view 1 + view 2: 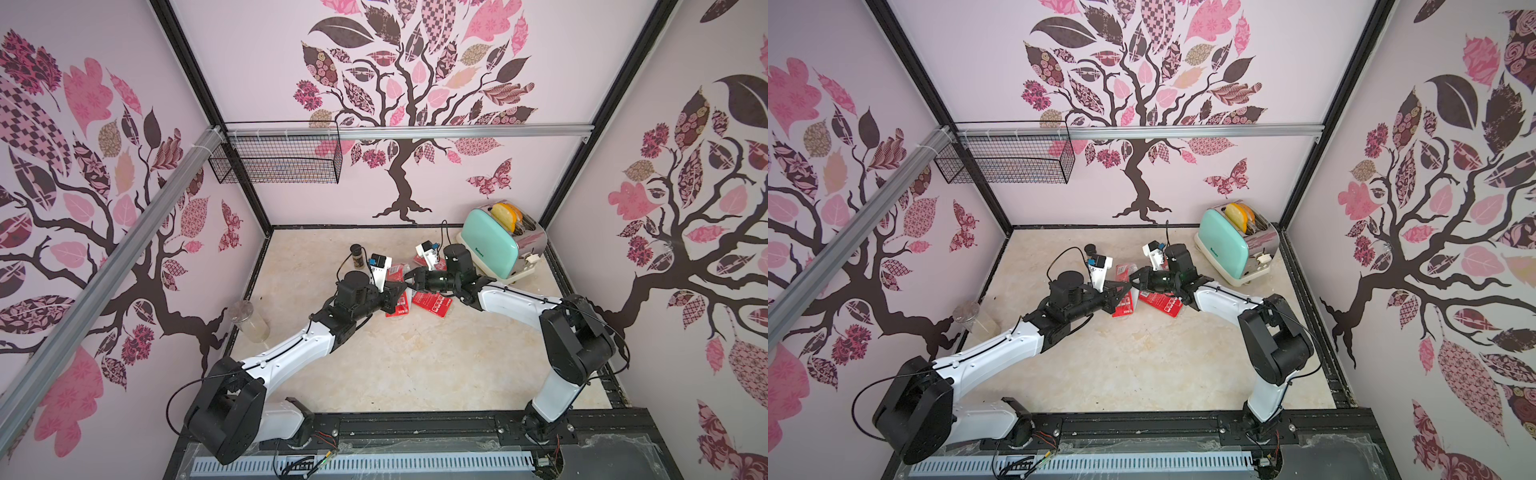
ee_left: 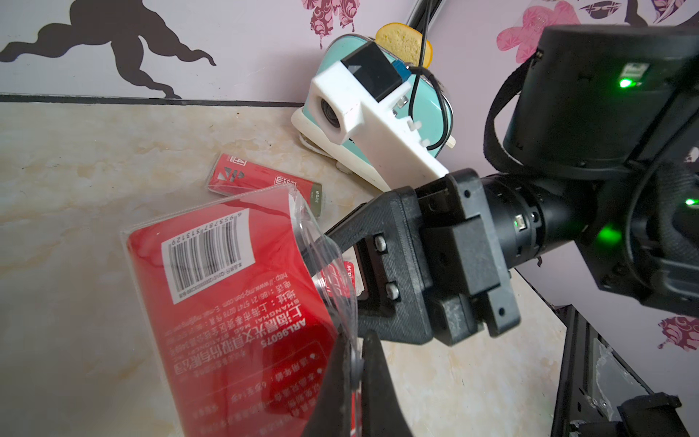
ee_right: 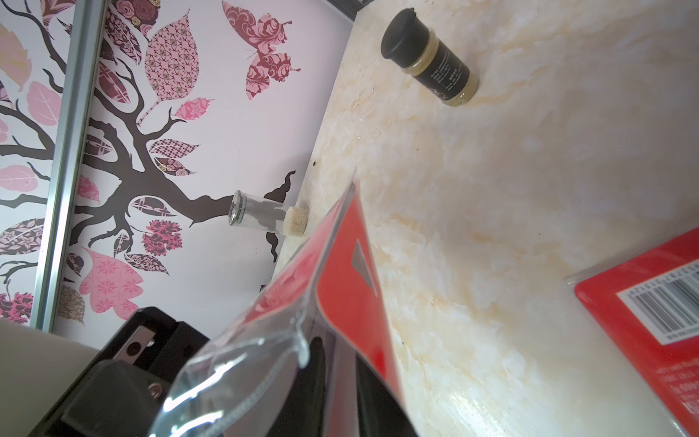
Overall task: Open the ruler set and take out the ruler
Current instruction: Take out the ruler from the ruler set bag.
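A mint toaster with bread slices in its slots is seen at the far right corner of the table. A black-capped spice jar is stood upright just beyond the left wrist, and a glass jar is set against the left wall. One spare red pack is laid flat near the toaster, and another red pack is partly covered by the right arm.

The ruler set is found mid-table between the two grippers, tilted, with its barcode side shown. It is a red card in a clear pouch whose mouth flap gapes. Its clear edge is clamped tight by the left gripper. The flap and a red strip are seen between the narrowly parted jaws of the right gripper; whether they are pinched cannot be told.
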### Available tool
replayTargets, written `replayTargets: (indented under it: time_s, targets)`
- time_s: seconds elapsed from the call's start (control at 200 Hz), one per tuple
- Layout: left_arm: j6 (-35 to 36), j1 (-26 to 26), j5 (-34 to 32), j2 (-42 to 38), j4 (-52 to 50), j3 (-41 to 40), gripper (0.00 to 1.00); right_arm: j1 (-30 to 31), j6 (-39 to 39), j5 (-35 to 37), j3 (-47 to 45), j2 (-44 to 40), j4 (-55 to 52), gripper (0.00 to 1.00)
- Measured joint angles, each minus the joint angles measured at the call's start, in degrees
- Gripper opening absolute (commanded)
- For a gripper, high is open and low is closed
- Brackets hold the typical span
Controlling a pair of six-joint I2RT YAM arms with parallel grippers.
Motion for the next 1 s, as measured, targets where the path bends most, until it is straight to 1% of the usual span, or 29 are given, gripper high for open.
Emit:
replayTargets:
  time_s: [0.1, 0.285, 0.585, 0.78, 1.0]
  targets:
    - [0.6, -0.3, -0.5, 0.0, -0.3, 0.0, 0.00, 0.2, -0.1, 0.0, 0.3, 0.1, -0.6, 0.19]
    - [1.2, -0.7, -1.7, 0.5, -0.6, 0.1, 0.00, 0.4, -0.6, 0.0, 0.6, 0.1, -1.6, 0.10]
    - [2.1, -1.1, -6.3, 2.0, -2.1, 0.8, 0.00, 0.5, -1.3, 1.4, 0.7, 0.1, -3.8, 0.03]
    - [2.5, -1.8, -10.0, 4.4, -3.1, 1.7, 0.00, 0.5, -2.3, 4.0, 0.7, -0.3, -6.4, 0.01]
    - [3.2, -2.2, -13.2, 5.5, -4.3, 2.4, 0.00, 0.5, -4.5, 8.1, 0.7, -3.1, -9.7, 0.01]
